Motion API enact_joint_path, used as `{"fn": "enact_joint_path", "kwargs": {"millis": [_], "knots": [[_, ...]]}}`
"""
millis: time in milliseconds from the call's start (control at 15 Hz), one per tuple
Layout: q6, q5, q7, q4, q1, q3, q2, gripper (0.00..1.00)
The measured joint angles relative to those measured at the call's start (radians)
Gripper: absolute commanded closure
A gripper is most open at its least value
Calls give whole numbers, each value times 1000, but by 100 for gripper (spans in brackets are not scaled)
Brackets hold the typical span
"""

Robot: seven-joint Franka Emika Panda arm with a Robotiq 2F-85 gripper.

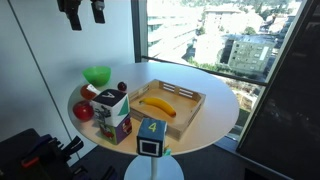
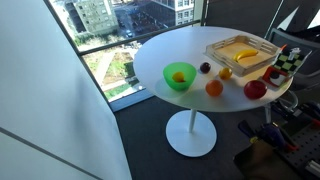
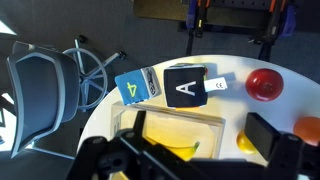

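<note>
We find the jaws spread wide apart and holding nothing, hanging high above a round white counter [image 1: 215,100]. Their dark fingers [image 3: 278,145] frame the bottom edge of the wrist view.

Directly beneath the jaws, well below them, sits a shallow rectangular wooden tray [image 3: 180,125]. A yellow banana [image 3: 172,150] lies loose on the tray's floor, and nothing is touching it.

Just past the tray's far rim, as the jaws look down, a black cube with a white letter A [image 3: 186,87] stands on another cube. A blue cube marked with a 4 [image 3: 137,86] stands just beside it. On the other side of the black cube, near it but apart, rests a round red apple [image 3: 264,84].

Farther from the jaws, near the counter's edge, a bright green plastic bowl [image 1: 97,75] appears in both exterior views.

Farthest of all, down on the floor beyond the counter, stands a grey office chair [image 3: 40,95]. Tall windows [image 1: 230,40] look out on city buildings.
</note>
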Motion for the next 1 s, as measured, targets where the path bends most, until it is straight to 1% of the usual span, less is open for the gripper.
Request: {"fn": "enact_joint_path", "kwargs": {"millis": [267, 533, 800, 1000], "knots": [[0, 0, 1, 0, 1, 0, 1, 0], [6, 2, 9, 0, 17, 0, 16, 0], [48, 19, 39, 3, 37, 0, 48, 0], [96, 46, 54, 7, 40, -1, 81, 0]]}}
